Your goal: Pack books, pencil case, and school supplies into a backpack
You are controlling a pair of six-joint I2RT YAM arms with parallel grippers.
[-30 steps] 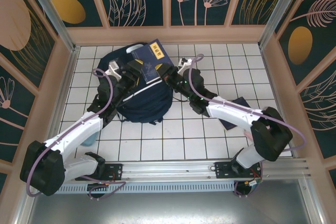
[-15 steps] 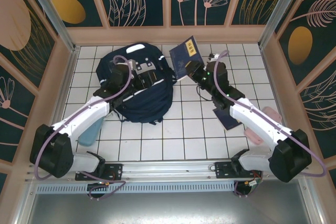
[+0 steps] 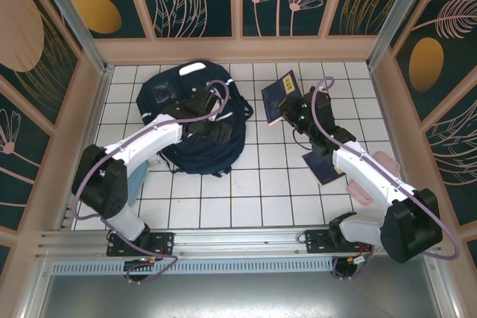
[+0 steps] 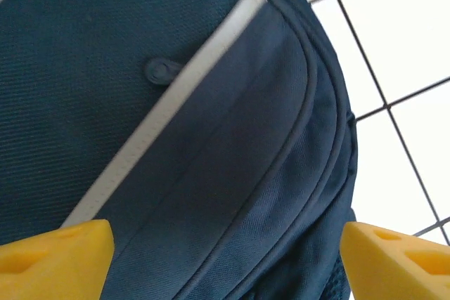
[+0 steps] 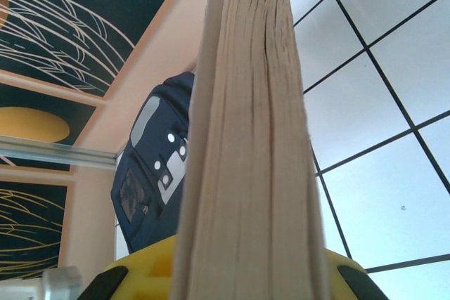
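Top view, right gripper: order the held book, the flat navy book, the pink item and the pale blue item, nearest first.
1. Held book, clamped in the right gripper jaws.
2. Flat navy book, on the tiles under that arm.
3. Pink item, near the right wall.
4. Pale blue item, far left.

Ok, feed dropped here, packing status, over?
Left gripper open, over backpack. Right gripper shut on book, held beside backpack. Second book on tiles under right arm.
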